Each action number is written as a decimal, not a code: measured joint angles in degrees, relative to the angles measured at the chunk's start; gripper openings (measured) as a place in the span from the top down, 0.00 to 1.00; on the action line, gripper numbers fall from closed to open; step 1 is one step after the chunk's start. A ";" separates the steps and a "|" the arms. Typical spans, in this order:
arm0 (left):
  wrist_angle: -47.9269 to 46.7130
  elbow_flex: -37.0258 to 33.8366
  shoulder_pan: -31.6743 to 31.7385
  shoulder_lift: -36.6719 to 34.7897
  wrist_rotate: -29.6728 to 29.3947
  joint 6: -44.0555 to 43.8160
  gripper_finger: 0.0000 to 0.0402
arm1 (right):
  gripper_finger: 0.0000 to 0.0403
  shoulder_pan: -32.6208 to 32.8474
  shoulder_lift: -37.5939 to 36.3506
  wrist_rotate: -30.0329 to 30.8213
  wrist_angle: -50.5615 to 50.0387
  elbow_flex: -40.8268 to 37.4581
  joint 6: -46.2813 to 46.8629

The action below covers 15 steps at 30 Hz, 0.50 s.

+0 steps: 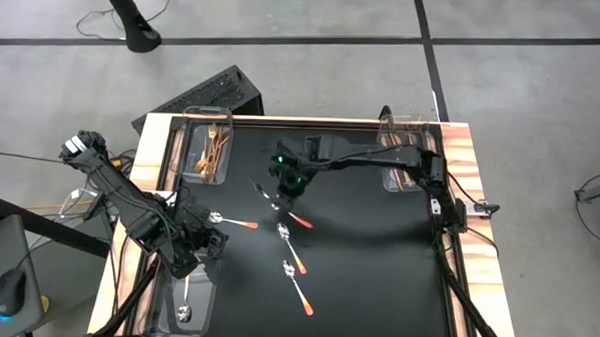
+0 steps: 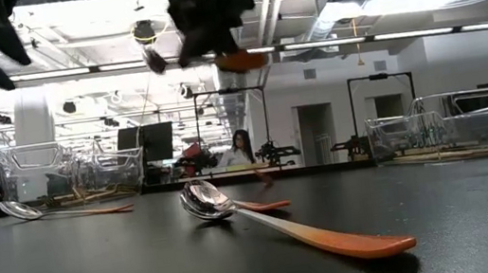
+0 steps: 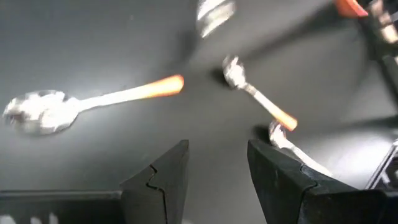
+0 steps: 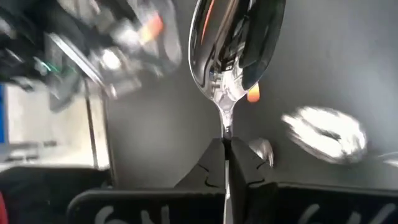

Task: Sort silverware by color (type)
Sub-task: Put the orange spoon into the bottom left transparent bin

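The right end effector is clamped on a spoon, its two fingers pressed together on the thin neck just below the bowl. In the high view this end effector hangs over the middle of the black desk, and in the low view the spoon's orange-red handle shows raised clear of the desk.

The left end effector has its fingers apart with nothing between them. It sits near the desk's left edge, just beside a loose spoon lying flat.

Taking the held spoon as the landmark: one spoon lies a little nearer the front edge, and another farther toward the front. The loose spoon by the left end effector lies to the held spoon's left.

A clear bin at the back left corner holds gold forks. Another bin at the front left holds a single spoon. A third bin stands at the back right, under the right arm; what it holds cannot be told.
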 joint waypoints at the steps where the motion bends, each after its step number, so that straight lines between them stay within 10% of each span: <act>1: 0.72 0.00 0.00 0.00 -1.88 1.11 0.63 | 0.98 -0.02 -0.07 0.03 1.41 0.99 0.00; 10: 6.88 0.00 0.00 -0.05 -15.92 10.73 0.63 | 0.98 2.42 -0.11 2.51 12.06 4.61 -3.61; 15: 6.91 0.00 0.00 -1.62 -24.19 10.55 0.63 | 0.98 5.27 -0.09 13.62 12.46 4.64 -7.77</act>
